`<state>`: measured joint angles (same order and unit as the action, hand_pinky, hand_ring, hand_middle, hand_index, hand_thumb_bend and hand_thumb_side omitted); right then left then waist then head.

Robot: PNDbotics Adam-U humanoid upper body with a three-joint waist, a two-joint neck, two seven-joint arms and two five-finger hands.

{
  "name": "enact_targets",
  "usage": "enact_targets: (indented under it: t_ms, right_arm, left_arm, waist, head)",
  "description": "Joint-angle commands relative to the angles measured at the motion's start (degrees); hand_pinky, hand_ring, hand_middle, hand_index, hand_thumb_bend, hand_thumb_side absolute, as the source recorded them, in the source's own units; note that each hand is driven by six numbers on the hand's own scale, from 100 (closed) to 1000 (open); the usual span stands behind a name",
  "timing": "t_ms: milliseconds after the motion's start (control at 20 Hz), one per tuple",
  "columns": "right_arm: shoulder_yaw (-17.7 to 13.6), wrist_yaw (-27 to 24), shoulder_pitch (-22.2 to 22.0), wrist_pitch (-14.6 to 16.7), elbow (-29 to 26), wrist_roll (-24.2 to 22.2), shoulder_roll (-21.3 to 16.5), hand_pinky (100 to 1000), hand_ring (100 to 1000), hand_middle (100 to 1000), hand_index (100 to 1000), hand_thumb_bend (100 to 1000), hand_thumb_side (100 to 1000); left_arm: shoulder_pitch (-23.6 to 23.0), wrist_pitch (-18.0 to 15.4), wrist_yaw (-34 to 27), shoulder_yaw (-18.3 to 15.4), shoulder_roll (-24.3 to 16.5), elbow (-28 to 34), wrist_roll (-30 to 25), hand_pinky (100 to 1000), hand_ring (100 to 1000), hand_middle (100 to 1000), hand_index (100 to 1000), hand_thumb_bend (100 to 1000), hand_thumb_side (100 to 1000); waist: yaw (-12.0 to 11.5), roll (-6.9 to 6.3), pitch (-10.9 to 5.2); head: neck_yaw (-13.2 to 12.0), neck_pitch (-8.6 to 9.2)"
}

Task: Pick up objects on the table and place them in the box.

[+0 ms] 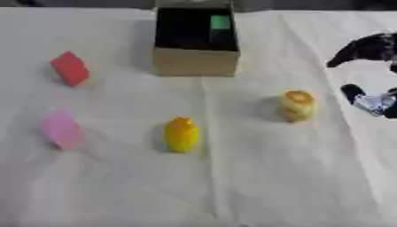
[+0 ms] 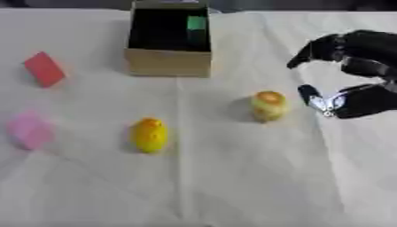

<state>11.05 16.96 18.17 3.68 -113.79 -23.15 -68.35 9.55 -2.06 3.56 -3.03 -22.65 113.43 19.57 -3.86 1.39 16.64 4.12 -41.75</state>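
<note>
Yellow-orange object (image 2: 268, 105) just left of right hand (image 2: 358, 73), fingers apart; best closed low around its middle, kept upright.

The black robot right hand (image 2: 358, 75) at three o'clock runs off the right edge. A green block (image 2: 197, 24) inside the open cardboard box (image 2: 169, 63) at twelve o'clock is partly hidden by dark interior shadow.

The table (image 1: 294, 186) is covered by a white cloth, matt and lightly creased. The box (image 1: 194, 62) looks like brown matt cardboard. The yellow object (image 1: 181, 134) looks smooth. The right hand (image 2: 360, 73) is black with silver, shiny parts.
</note>
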Motion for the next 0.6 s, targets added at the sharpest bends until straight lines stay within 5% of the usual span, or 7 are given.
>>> enact_targets:
  t_ms: [50,600]
  right_arm:
    - [-0.5,-0.9,0.8,-0.1,-0.8,-0.2,-1.4,822,836,803,898,100,587]
    - [-0.2,-0.7,1.6,-0.5,-0.8,-0.2,-1.0,831,847,822,905,100,570]
  left_arm:
    - [0.5,0.0,0.0,-0.3,-0.7,1.2,-0.2,914,710,662,803,173,571]
    - [0.4,0.1,0.0,-0.2,-0.6,1.2,-0.3,914,709,662,804,172,573]
  waist:
    - [0.0,-0.02,-0.92]
    - [-0.1,0.0,-0.86]
  head:
    - [0.1,0.25]
    - [0.3,0.15]
